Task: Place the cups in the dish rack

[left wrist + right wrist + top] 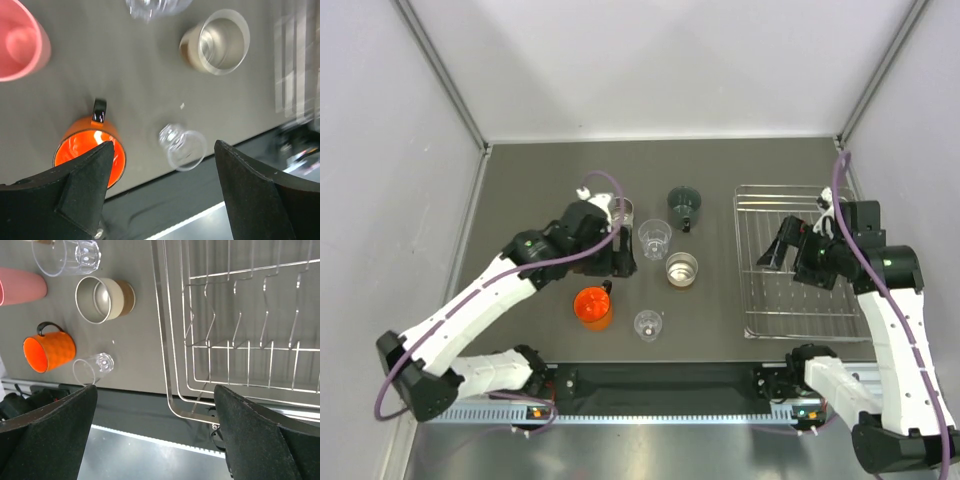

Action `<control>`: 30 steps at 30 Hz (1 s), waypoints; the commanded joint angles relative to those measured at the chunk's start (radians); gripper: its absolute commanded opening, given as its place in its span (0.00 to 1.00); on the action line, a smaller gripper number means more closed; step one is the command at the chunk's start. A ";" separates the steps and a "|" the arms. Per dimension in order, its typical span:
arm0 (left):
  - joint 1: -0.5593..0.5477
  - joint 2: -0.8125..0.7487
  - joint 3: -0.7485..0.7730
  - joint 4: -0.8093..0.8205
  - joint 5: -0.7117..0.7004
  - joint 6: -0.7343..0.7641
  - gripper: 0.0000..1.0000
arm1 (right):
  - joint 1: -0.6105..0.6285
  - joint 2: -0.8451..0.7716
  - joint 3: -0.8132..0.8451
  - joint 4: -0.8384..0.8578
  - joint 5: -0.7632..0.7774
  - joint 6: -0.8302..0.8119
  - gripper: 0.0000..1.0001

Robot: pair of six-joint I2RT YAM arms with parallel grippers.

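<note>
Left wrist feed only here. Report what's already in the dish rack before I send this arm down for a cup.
Observer: Nothing is in it. The dish rack shows bare wire in the top and right wrist views.
Operator: Good. Now name any cup my view misses.
Observer: A dark green cup and a second steel cup. The green one sits on the table beyond the steel cup you see, toward the far edge.
</note>
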State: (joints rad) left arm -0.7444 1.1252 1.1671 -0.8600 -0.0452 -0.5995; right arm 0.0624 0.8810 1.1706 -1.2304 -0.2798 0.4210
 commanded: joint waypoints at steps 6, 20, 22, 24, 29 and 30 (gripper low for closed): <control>-0.101 0.137 0.157 -0.077 -0.031 0.098 0.80 | -0.012 -0.083 -0.006 -0.024 0.057 0.018 1.00; -0.177 0.401 0.217 -0.148 0.024 0.184 0.51 | -0.012 -0.077 0.027 -0.034 0.030 -0.053 1.00; -0.181 0.409 0.198 -0.140 0.041 0.179 0.47 | -0.010 -0.082 0.020 -0.037 0.028 -0.053 1.00; -0.187 0.412 0.178 -0.126 0.086 0.173 0.46 | -0.012 -0.086 0.009 -0.034 0.016 -0.050 1.00; -0.217 0.432 0.109 -0.097 0.105 0.164 0.44 | -0.010 -0.099 -0.009 -0.023 0.001 -0.044 1.00; -0.220 0.435 0.102 -0.097 0.108 0.165 0.44 | -0.010 -0.099 -0.012 -0.023 -0.002 -0.042 1.00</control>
State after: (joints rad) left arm -0.9470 1.5482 1.2934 -0.9787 0.0315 -0.4438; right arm 0.0624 0.7952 1.1534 -1.2617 -0.2642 0.3882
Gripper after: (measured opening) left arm 0.444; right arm 0.996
